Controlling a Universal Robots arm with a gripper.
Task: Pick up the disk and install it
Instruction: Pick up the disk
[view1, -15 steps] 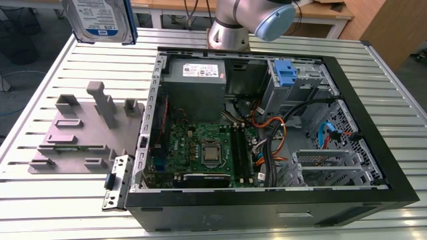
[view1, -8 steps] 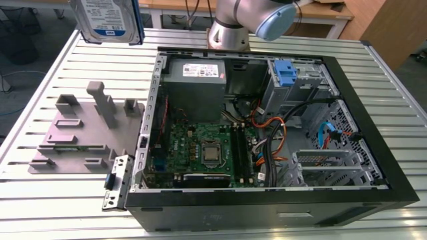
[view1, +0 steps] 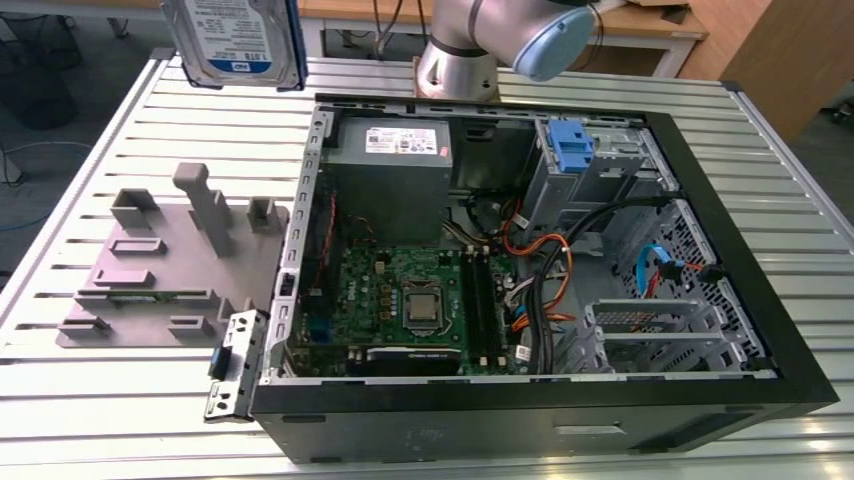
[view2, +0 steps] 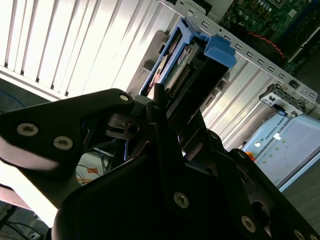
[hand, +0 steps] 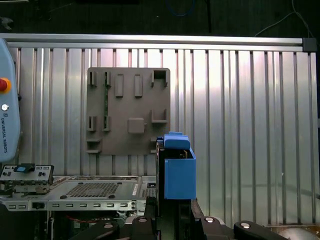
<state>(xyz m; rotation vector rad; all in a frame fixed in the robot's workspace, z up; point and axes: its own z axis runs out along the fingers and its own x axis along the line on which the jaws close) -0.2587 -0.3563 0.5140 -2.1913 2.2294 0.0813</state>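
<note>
Rising from its mount at the far edge of the slatted table, the arm shows a grey-and-blue joint just behind the open computer case. In the first wrist view the gripper points down at the table, with the grey fixture plate below it. Its black jaws are pinched on the disk (the drive comes straight out from between them).

The disk hangs in the air over the table's far corner on the exterior view's left, outside the case and beyond the fixture plate. Its long axis runs roughly upright, tilted a little. The white-and-blue label faces the exterior camera. The blue caddy part is up by the jaws, and the bare end points toward the table.
</note>
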